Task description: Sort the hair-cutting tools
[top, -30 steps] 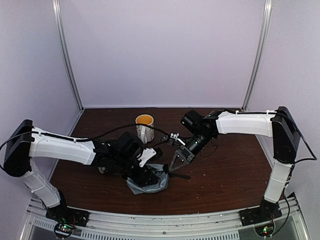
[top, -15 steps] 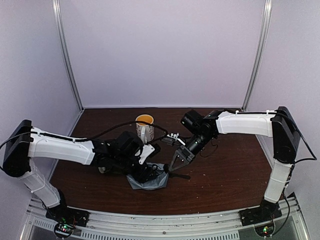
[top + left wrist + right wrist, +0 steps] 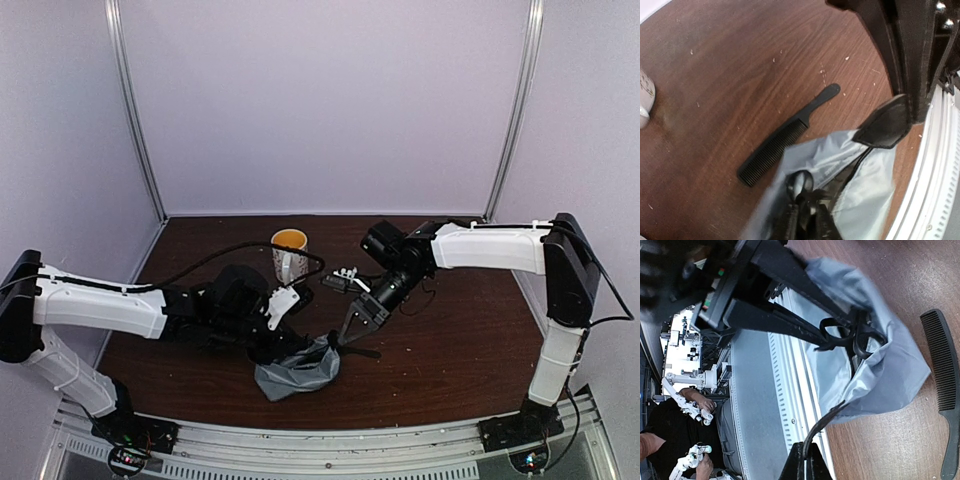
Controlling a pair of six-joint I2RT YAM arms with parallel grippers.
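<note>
1. Both arms, left arm (image 3: 100,300) and right arm (image 3: 490,245), have smooth white shells on the long sections and chunky black blocks at the joints.
2. Left gripper (image 3: 292,345) and right gripper (image 3: 803,450) are matte black, with flat, narrow fingers.
3. Just behind the left hand there's a white plastic cover (image 3: 280,303), plus a couple of shiny screws (image 3: 940,7).
4. A loose black cable (image 3: 215,258) runs back from that hand, and a white plug cluster (image 3: 347,273) sits behind the right one.
5. At the far end from the hands are black bases (image 3: 515,432) with tiny red and green lights.
</note>
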